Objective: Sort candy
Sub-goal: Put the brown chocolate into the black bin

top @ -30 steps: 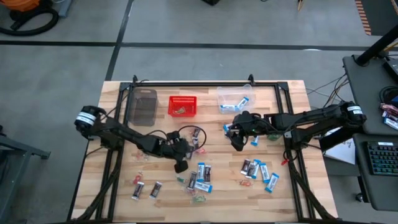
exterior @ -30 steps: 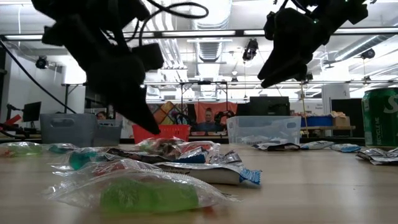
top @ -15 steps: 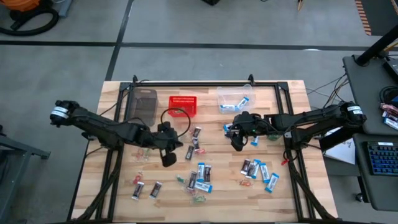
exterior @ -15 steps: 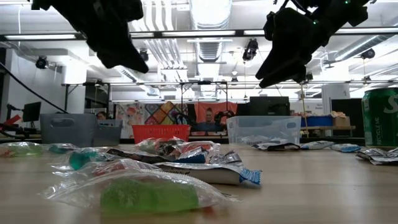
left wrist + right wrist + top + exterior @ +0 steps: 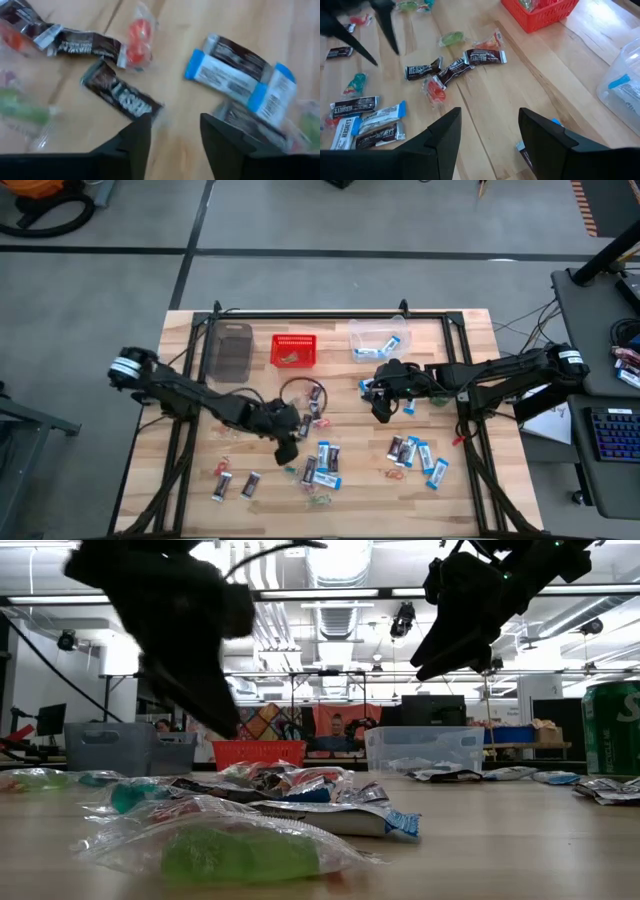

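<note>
Blue-and-white rectangular candy packets [image 5: 240, 82] lie flat on the wooden table [image 5: 470, 480], just ahead of the left tool [image 5: 171, 131]; light, crinkly, likely slippery, best pinched across the short width. Dark brown mini bar [image 5: 121, 96] lies beside its tip: stiffer, so grip mid-body. Red twist-wrapped sweet [image 5: 136, 38] farther ahead: tiny; take the bulge, not the tails. Left tool open, empty. Right tool [image 5: 487, 127] open, empty, above the table.

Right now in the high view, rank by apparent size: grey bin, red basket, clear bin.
1. Clear bin and grey bin: too close to separate.
2. Red basket, clearly smallest.
</note>
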Available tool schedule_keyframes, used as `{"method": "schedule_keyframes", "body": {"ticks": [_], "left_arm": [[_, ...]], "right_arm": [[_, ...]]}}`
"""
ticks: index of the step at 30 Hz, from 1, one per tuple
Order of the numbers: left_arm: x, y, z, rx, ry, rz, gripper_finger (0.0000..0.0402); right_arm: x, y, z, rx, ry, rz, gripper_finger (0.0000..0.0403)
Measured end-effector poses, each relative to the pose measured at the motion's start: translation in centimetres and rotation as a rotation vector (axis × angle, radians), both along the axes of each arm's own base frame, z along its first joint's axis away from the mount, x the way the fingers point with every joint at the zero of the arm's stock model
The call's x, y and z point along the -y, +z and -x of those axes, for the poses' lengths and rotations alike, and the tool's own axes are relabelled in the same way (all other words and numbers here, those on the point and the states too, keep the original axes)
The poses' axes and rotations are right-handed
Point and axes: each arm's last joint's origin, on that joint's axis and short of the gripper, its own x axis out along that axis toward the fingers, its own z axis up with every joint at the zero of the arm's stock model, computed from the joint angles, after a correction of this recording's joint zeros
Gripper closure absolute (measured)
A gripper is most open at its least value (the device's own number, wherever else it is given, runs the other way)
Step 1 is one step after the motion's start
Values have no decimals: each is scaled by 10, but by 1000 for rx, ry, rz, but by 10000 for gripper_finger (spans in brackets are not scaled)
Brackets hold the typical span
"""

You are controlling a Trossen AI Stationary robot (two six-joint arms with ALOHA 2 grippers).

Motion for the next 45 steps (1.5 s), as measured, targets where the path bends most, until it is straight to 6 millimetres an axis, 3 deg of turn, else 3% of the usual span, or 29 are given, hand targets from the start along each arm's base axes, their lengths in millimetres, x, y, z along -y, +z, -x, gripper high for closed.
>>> {"method": "schedule_keyframes", "body": {"ticks": [4, 10, 27, 38, 45], "left_arm": [[2, -12, -18, -60, 70, -64, 226], [4, -20, -34, -133, 177, -109, 233], [3, -43, -37, -185, 253, -114, 251], [2, -42, -36, -191, 251, -119, 383], [2, -30, -30, -200, 211, -106, 401]], "right_arm": [[0, 0, 0, 0, 0, 0, 213], [0, 0, 0, 0, 0, 0, 213], [0, -1, 0, -2, 1, 0, 213], [0, -1, 0, -2, 1, 0, 213], [0, 0, 0, -2, 1, 0, 213]]}}
